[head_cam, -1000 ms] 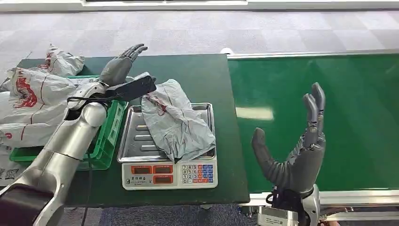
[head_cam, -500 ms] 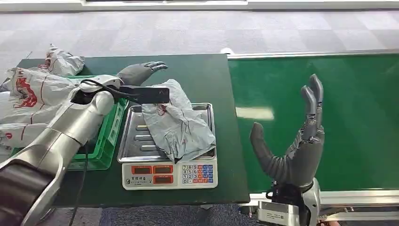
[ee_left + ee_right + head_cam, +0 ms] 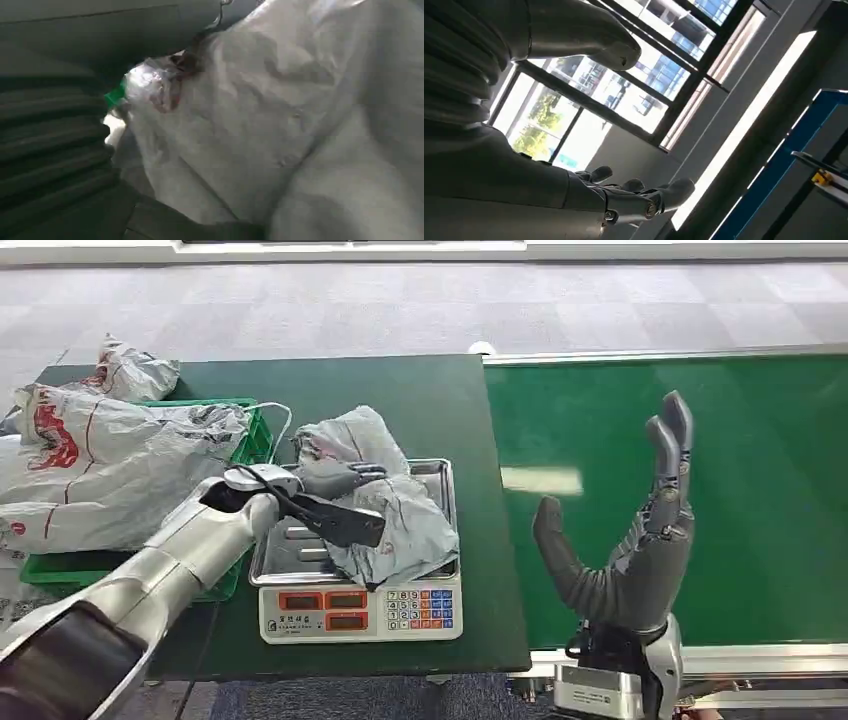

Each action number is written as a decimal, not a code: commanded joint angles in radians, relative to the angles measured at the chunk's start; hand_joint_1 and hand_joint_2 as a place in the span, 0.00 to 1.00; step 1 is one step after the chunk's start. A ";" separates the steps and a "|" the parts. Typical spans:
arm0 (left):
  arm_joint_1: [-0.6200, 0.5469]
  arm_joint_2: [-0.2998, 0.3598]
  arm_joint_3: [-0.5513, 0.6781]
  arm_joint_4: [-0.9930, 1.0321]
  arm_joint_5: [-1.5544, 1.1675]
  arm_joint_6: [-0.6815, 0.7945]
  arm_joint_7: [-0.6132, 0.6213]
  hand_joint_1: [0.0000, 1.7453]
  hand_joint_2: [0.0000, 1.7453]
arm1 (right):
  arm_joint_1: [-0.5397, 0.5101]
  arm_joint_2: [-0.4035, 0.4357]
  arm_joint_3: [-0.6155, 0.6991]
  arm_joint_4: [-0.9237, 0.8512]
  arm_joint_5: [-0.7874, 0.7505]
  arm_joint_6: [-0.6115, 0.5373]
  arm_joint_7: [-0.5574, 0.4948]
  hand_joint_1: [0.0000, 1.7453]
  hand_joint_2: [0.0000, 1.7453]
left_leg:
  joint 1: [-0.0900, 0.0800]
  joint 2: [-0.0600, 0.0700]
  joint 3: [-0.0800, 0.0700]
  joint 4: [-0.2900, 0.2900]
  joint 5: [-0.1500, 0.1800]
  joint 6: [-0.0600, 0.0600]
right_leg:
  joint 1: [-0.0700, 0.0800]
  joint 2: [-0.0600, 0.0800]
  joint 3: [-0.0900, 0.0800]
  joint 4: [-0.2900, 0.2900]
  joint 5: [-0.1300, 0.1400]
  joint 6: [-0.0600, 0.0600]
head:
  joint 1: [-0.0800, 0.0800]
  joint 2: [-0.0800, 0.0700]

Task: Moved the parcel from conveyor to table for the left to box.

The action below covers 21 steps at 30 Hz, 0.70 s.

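Right hand (image 3: 630,560) was raised near the conveyor (image 3: 760,490) edge, fingers apart, empty. Left hand (image 3: 335,480) lay on the grey parcel (image 3: 400,525) on the scale tray (image 3: 275,555); grasp unclear. Green crate (image 3: 225,570) of bags sat left.

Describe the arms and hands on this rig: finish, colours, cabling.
Both arms are silver metal. The left hand is dark grey, with a black flat wrist module and a thin black cable. The right hand is dark grey, on a silver wrist; its wrist view shows a grey ribbed cover.
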 commanded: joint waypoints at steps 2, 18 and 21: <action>0.035 -0.028 -0.149 0.099 0.052 0.003 -0.006 0.00 1.00 | -0.015 -0.008 0.006 0.029 -0.007 0.017 -0.002 0.00 1.00 | 0.000 0.001 0.004 -0.004 0.001 0.002 | 0.001 -0.003 0.005 -0.005 0.002 0.000 | 0.000 0.000; 0.051 0.004 -0.174 0.061 0.091 0.052 -0.015 1.00 1.00 | -0.009 0.002 -0.001 0.012 -0.011 0.051 -0.006 0.00 1.00 | -0.001 -0.001 0.010 -0.003 0.001 0.002 | 0.000 -0.005 0.012 -0.003 0.001 0.001 | 0.000 0.000; 0.051 0.004 -0.174 0.061 0.091 0.052 -0.015 1.00 1.00 | -0.009 0.002 -0.001 0.012 -0.011 0.051 -0.006 0.00 1.00 | -0.001 -0.004 0.008 -0.002 0.002 0.003 | 0.000 -0.007 0.012 -0.002 0.001 0.001 | 0.000 0.000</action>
